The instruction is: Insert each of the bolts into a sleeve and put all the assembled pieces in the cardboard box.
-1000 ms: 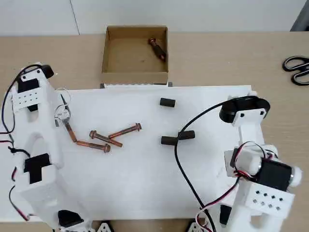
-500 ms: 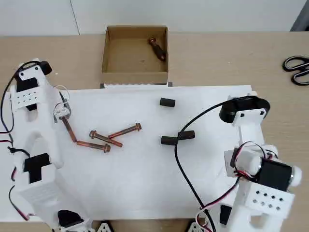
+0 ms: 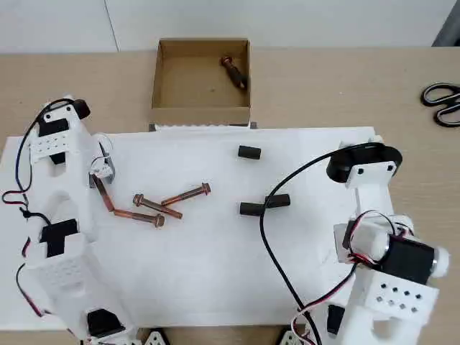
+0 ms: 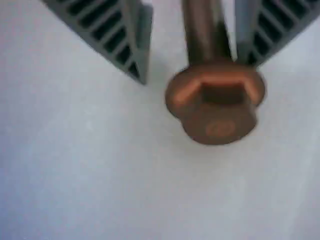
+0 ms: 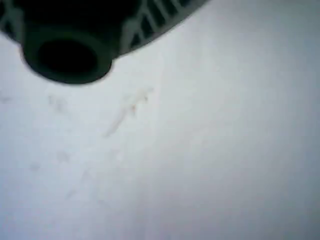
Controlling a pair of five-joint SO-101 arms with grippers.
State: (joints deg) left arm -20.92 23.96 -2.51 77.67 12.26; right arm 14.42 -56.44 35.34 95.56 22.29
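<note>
A copper bolt (image 3: pixel 105 194) lies at the left edge of the white mat (image 3: pixel 215 273). My left gripper (image 3: pixel 100 172) stands over its head end. In the left wrist view the bolt (image 4: pixel 217 107) sits between the open fingers of my left gripper (image 4: pixel 192 70), against one finger with a gap to the other. Three more bolts (image 3: pixel 162 205) lie crossed nearby. A black sleeve (image 5: pixel 67 57) is held against my right gripper's ribbed finger (image 5: pixel 155 20). The right arm's wrist (image 3: pixel 363 162) hangs over the mat's right edge. Three black sleeves lie loose: one (image 3: pixel 249 152) mid-mat and two (image 3: pixel 251 209) end to end.
The cardboard box (image 3: pixel 162 79) stands behind the mat with one assembled bolt and sleeve (image 3: pixel 234 72) inside. A black cable (image 3: pixel 266 237) crosses the mat from the right arm past the pair of sleeves. Scissors (image 3: pixel 442 104) lie at the far right.
My left arm has shifted slightly right and nearer, onto the mat's edge, with its gripper staying over the bolt's head end. The right arm has not moved.
</note>
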